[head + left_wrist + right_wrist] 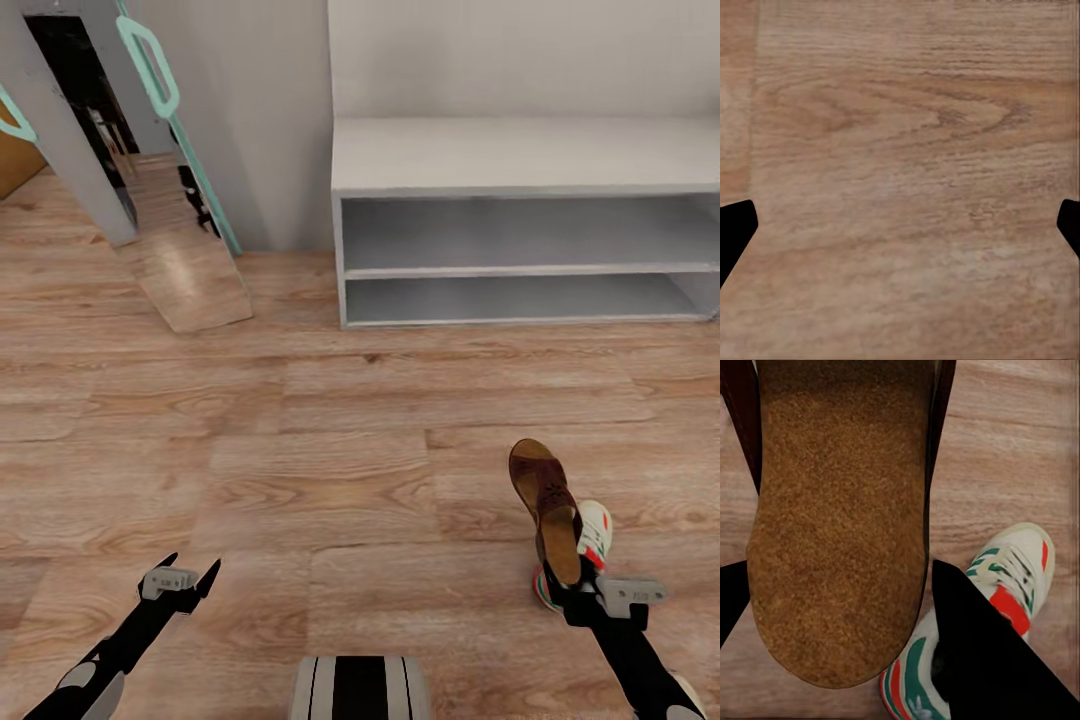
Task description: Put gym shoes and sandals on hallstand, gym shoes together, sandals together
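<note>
One dark brown sandal [545, 505] with a tan footbed [840, 525] is held heel-end by my right gripper [563, 590], which is shut on it, toe pointing toward the hallstand [520, 160]. In the right wrist view the black fingers [975, 652] flank the sandal's heel. Directly under it, one cream gym shoe [597, 535] with green stripes and a red tongue [1020, 577] lies on the corridor floor [330, 470]. My left gripper [190, 567] hangs open over bare planks [900, 112], nothing between its fingers.
The hallstand's flat top and its two open shelves [520, 240] hold nothing. A leaning mirror with a teal frame [175, 230] stands against the wall to the left of it. My own base [360, 690] shows at the near edge.
</note>
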